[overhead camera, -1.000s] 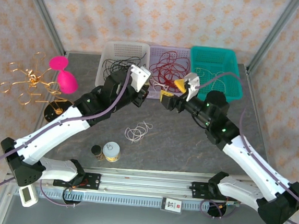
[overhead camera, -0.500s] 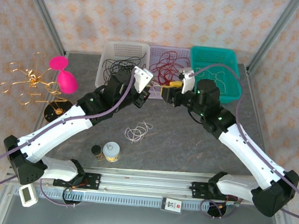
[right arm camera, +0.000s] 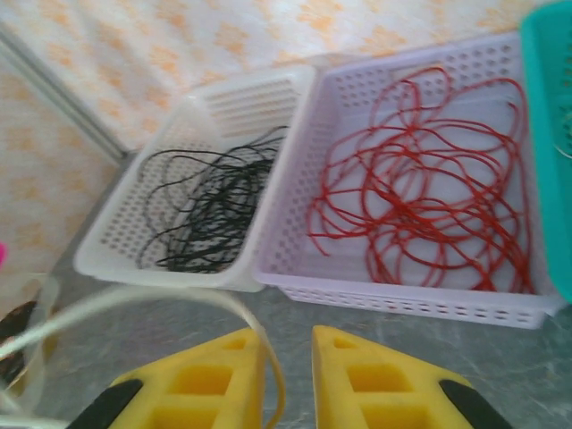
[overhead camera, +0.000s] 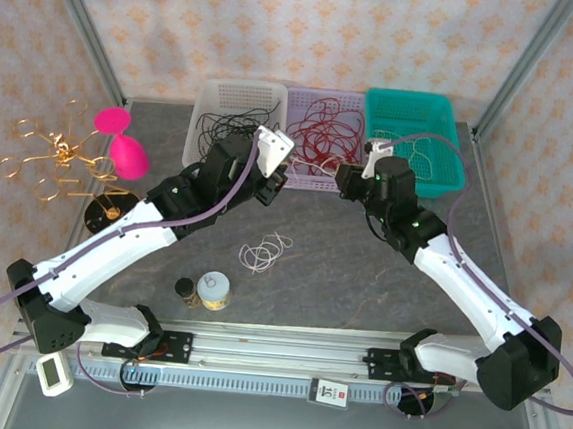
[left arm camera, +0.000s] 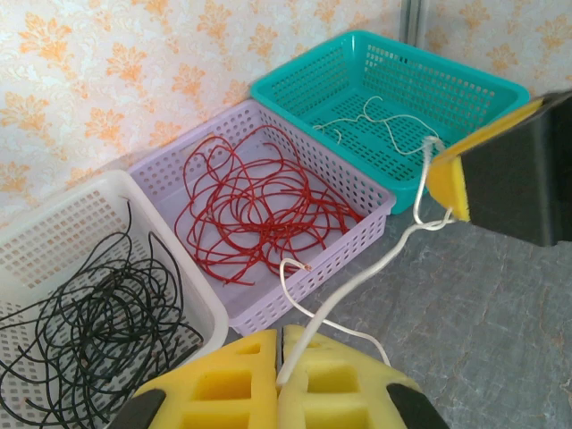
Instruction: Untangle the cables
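Step in hand, as we judge it, is sorting the off-white wire. The thin black cables (left arm camera: pixel 98 313) lie in the white plastic mesh basket (left arm camera: pixel 54 214), and the thin red cables (left arm camera: pixel 259 210) lie in the lilac mesh basket (left arm camera: pixel 349 241). A bit of pale wire (left arm camera: pixel 375 112) lies in the teal mesh basket (left arm camera: pixel 500 85). The left gripper (left arm camera: pixel 279 335) is clenched on a long off-white strand (left arm camera: pixel 357 277), pinched between its yellow foam pads. The strand runs up to the right gripper (right arm camera: pixel 288 335), just in front of the teal basket. There it drops into a slim gap between the jaws, against the left pad; we cannot tell if it is clamped. A loose off-white loop (overhead camera: pixel 265 251) lies on the grey table (overhead camera: pixel 361 281), well apart from both grippers. The next move probably needs a firm right pinch, then lifting the strand over the teal rim clear of the red cables.
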Motion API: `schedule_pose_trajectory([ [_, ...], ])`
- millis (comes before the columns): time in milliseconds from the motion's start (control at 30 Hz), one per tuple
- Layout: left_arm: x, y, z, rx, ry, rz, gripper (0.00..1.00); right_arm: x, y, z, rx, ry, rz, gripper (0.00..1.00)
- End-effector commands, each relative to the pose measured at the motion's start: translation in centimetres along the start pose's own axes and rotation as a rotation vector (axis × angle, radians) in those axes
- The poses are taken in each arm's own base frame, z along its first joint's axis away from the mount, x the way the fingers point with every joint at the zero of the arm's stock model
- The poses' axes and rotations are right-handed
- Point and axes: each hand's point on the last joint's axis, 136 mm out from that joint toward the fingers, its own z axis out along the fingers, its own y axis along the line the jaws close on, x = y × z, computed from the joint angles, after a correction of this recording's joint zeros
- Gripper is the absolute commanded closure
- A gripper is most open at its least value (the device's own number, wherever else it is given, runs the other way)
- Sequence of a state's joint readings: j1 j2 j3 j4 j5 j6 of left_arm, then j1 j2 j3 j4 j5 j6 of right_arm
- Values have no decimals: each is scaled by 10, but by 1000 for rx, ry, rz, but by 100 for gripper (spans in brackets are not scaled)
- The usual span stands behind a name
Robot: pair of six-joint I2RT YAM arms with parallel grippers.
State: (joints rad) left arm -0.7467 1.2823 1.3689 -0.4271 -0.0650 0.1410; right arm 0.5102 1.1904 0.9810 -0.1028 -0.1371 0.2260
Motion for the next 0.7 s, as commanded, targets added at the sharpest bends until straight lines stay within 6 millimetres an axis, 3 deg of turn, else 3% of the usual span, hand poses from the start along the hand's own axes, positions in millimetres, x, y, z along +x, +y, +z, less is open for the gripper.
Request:
schedule_pose_trajectory([
  [0,-29,11,-26,-30,-76,12,100,8,-35,11,108,-24,41,80],
  [167,-42,15,-35,-40,-104,24,100,31,-69,25,196,10,62,79],
  [333,-52,21,-45,-57,-124,38,100,48,-106,32,255,22,138,71],
  [433,-56,21,-48,-57,-133,49,100,54,-116,32,255,36,165,70],
  [600,-59,23,-46,-64,-124,71,100,42,-132,13,309,-7,153,65],
  [667,-60,20,-44,-53,-121,81,100,26,-119,1,240,-36,111,56],
])
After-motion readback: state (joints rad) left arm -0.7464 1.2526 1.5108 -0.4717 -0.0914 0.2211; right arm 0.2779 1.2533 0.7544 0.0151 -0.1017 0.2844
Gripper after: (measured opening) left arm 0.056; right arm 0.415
